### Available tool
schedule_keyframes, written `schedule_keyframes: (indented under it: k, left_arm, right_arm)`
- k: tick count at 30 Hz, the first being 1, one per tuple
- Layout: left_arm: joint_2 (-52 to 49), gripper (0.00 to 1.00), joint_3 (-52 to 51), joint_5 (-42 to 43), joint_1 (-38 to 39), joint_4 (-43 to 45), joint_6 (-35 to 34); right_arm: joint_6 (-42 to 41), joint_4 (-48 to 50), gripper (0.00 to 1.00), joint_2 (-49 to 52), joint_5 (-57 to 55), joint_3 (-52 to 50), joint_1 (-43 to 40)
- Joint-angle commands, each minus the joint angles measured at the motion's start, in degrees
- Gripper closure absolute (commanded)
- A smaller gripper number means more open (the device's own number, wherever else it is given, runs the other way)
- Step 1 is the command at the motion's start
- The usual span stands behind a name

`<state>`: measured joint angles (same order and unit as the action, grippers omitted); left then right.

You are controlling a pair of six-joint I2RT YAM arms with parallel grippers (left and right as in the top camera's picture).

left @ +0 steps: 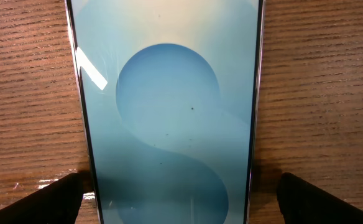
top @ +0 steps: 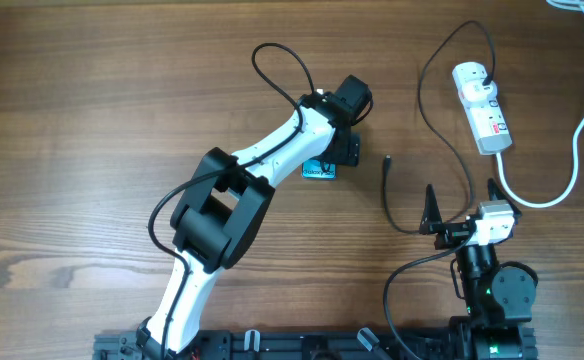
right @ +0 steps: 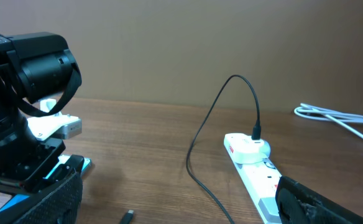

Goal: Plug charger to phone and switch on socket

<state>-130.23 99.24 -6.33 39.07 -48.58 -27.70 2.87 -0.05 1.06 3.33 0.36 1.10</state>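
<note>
The phone lies flat on the wooden table, its turquoise screen filling the left wrist view; only its near end shows in the overhead view. My left gripper is open, with one finger on either side of the phone. The socket lies at the back right with the charger's white adapter plugged into it. The black cable loops to the plug tip, which lies loose on the table. My right gripper is open and empty, near the plug tip.
The socket's thick white cord curves off the right side of the table. The left arm reaches across the table's middle. A brown wall stands behind the table in the right wrist view.
</note>
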Motion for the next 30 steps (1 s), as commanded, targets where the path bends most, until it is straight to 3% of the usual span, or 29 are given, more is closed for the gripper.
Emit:
schedule_keyframes:
  k: [1,30]
  left_arm:
    - [-3.7,0.00,-1.0,0.3,0.2,-0.7,0.4]
    - [-3.7,0.13,-1.0,0.3,0.2,0.0,0.3]
  right_arm:
    - [0.1,0.1,0.00,-0.1,-0.5,-0.1,0.3]
    - [0.1,0.1,0.00,-0.1,-0.6,-0.1,0.3]
